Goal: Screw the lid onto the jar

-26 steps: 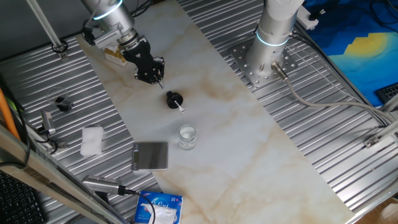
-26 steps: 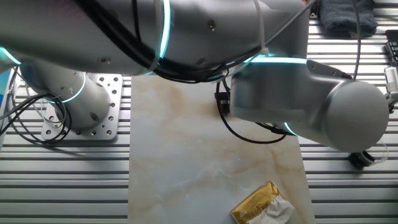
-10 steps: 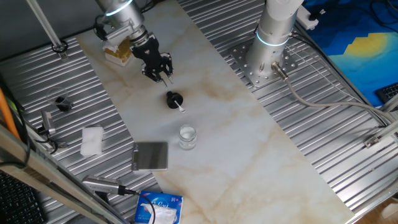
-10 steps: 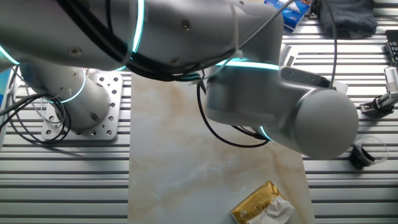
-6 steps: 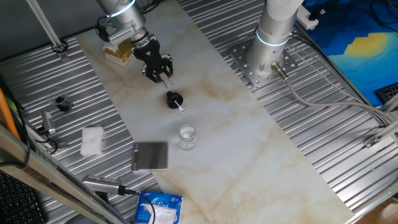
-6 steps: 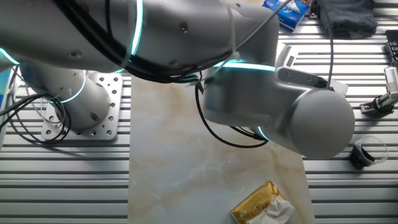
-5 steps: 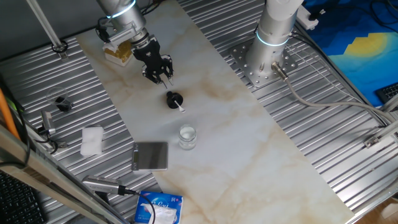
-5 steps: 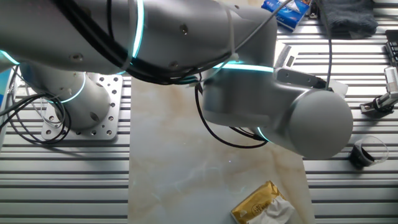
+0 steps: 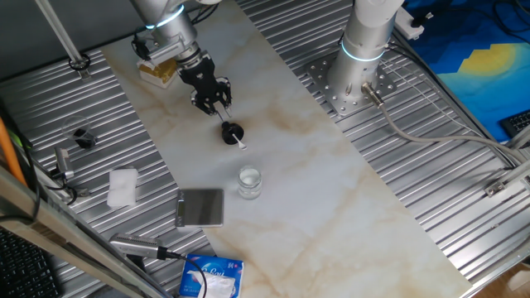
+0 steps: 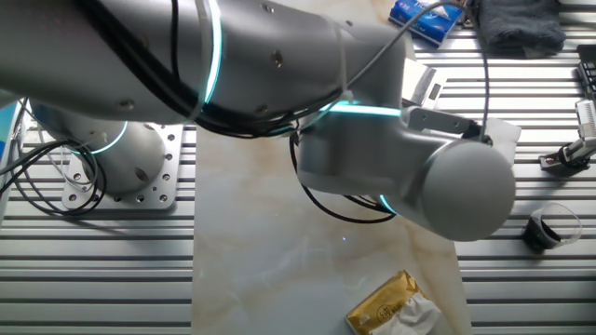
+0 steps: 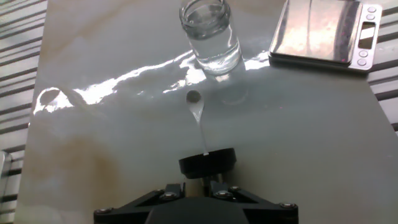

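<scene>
The lid (image 9: 231, 132) is a small round black cap lying on the marble table, with a thin white bit (image 9: 241, 144) pointing toward the jar. The jar (image 9: 249, 181) is a short clear glass cylinder standing upright a little further along. My gripper (image 9: 215, 106) hangs just behind the lid, apart from it and empty. In the hand view the lid (image 11: 208, 163) sits right in front of my gripper (image 11: 198, 185), whose jaws show a narrow gap. The jar (image 11: 210, 34) stands at the top. In the other fixed view my arm hides both.
A grey square scale (image 9: 201, 207) lies beside the jar and shows in the hand view (image 11: 323, 31). A yellow packet (image 9: 157, 73) sits behind my arm. A white pad (image 9: 122, 186), a blue packet (image 9: 211, 277) and a small black part (image 9: 82, 136) lie left. The arm's base (image 9: 352, 79) stands right.
My gripper has moved across the table toward the lid and now hangs just behind it. The lid and the jar have not moved.
</scene>
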